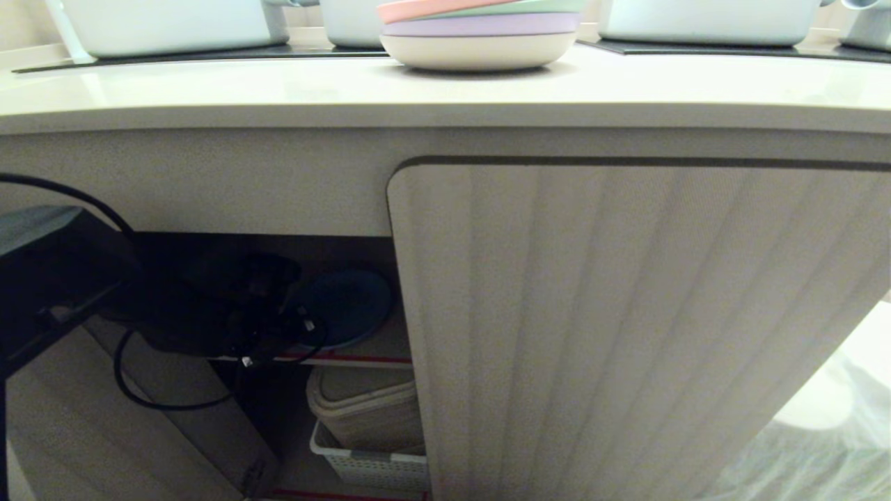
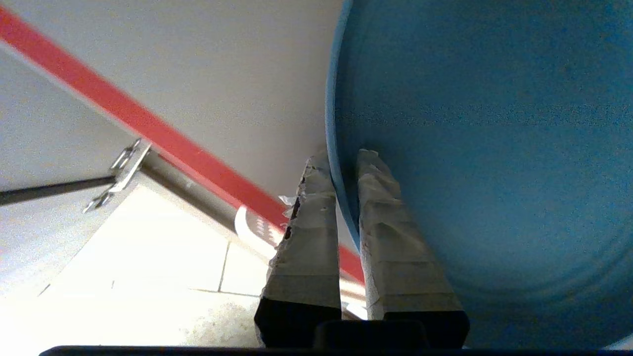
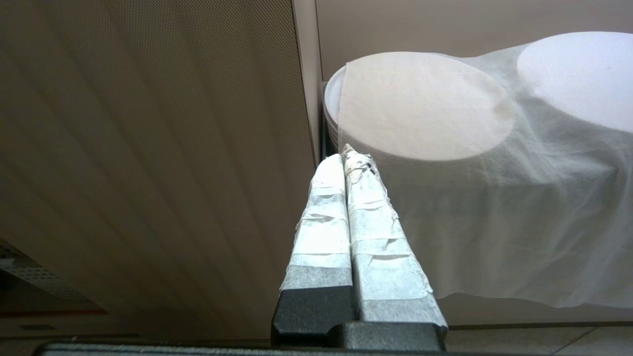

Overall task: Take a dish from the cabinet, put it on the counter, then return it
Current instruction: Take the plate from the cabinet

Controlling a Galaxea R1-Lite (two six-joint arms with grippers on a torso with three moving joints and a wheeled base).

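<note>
Because only the rim of the blue plate (image 2: 484,148) is pinched by the left gripper (image 2: 341,163) at the red-taped shelf edge (image 2: 148,128), it could be dropped if tilted.

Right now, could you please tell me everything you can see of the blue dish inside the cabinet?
The dish is a round, shallow plate of matte light blue plastic with a raised rim. It sits on the cabinet's inner shelf, whose front edge carries red tape, in the open left bay. The left claw is shut on its rim, one taped finger inside the rim and one outside. In the head view the arm hides its left side. Whether its underside touches the shelf, I cannot tell.
</note>
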